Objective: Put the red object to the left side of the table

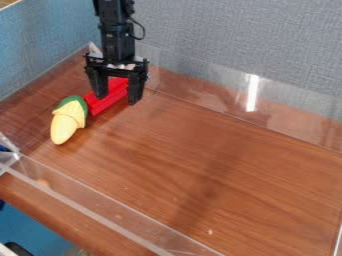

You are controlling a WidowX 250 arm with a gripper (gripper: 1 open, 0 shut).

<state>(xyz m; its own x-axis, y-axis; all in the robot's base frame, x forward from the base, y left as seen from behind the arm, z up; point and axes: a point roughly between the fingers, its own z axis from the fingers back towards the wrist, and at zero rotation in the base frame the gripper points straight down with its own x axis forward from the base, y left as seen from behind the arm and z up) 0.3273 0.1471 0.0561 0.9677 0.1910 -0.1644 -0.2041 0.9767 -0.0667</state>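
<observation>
Overhead, the gripper [115,93] (jaws spread apart) straddles the red object [114,98] beside the yellow toy [66,123].

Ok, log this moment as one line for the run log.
gripper: open, pointing down, straddling red object | yellow toy: beside it | grasp: not yet closed

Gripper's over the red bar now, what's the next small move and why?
Probably lower straight down, then close. The gripper points down with its jaws open on either side of the red object, which lies on the table against the yellow toy, not yet gripped.
</observation>
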